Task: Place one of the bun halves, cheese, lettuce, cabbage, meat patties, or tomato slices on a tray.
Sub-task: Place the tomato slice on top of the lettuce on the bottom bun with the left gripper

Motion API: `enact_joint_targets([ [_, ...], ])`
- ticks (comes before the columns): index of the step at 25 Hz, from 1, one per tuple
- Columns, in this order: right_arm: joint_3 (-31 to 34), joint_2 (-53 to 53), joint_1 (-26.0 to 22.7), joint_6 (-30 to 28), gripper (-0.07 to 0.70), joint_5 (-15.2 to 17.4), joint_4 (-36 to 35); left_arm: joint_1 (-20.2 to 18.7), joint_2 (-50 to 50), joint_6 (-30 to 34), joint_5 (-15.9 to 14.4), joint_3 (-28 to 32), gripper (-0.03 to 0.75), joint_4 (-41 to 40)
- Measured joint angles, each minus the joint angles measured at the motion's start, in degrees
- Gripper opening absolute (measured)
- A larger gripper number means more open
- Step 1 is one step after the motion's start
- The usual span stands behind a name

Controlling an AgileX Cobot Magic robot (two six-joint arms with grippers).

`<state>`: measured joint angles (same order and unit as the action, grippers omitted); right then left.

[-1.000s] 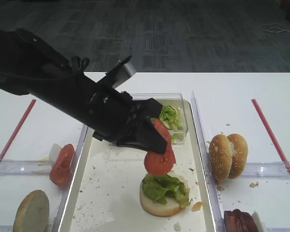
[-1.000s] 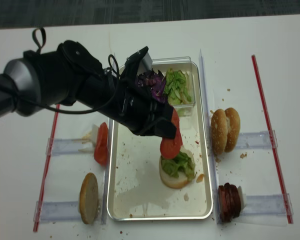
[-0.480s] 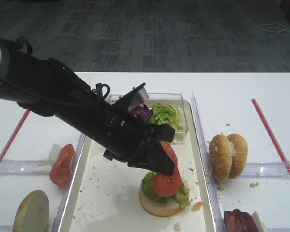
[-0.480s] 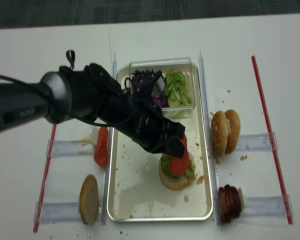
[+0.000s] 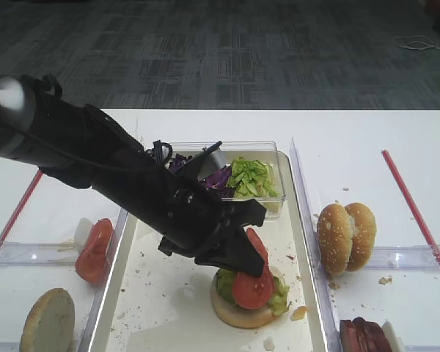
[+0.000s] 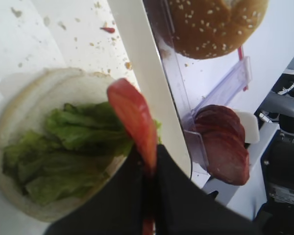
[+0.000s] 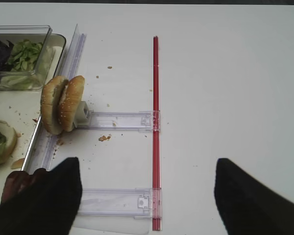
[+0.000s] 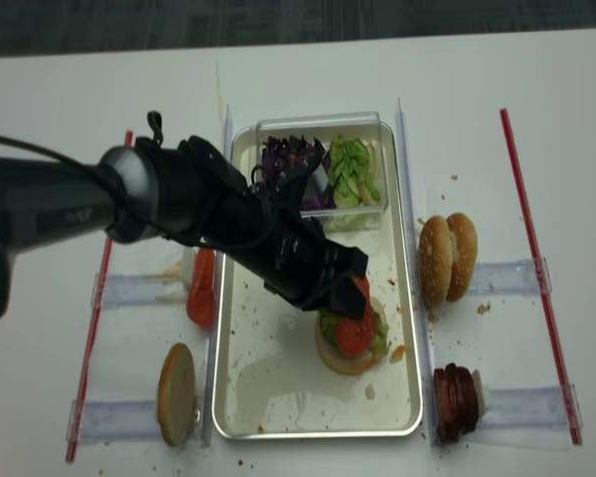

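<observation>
My left gripper is shut on a red tomato slice, holding it on edge by its upper rim. The slice's lower edge rests on light green lettuce that lies on a pale bun half in the long white tray. In the realsense view, the gripper reaches in from the left and the tomato slice sits over the bun. My right gripper is open above the bare table to the right of the tray, with nothing between its fingers.
A clear box at the tray's far end holds purple cabbage and lettuce. Two bun halves stand on edge to the right, with meat patties nearer the front. Tomato slices and a bun half stand on the left.
My left gripper came down and forward with the tomato slice, from hanging above the bun to resting on the lettuce. The jaws stayed shut.
</observation>
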<state>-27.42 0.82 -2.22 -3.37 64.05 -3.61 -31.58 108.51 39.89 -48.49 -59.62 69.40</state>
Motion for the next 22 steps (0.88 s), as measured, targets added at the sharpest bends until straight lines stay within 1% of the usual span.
enact_joint_targets([
  [12,0.0,0.0,0.0,0.0,0.59,0.0,0.0,0.0,0.6,0.2,0.3,-0.1,0.018,0.4],
  [16,0.0,0.0,0.0,0.0,0.59,0.0,0.0,0.0,0.6,0.1,0.5,-0.1,0.036,0.5],
  [18,0.0,0.0,0.0,0.0,0.59,0.0,0.0,0.0,0.6,0.1,0.5,-0.1,0.076,0.5],
  [22,0.0,0.0,0.0,0.0,0.59,0.0,0.0,0.0,0.6,0.0,0.5,-0.1,0.248,0.5],
])
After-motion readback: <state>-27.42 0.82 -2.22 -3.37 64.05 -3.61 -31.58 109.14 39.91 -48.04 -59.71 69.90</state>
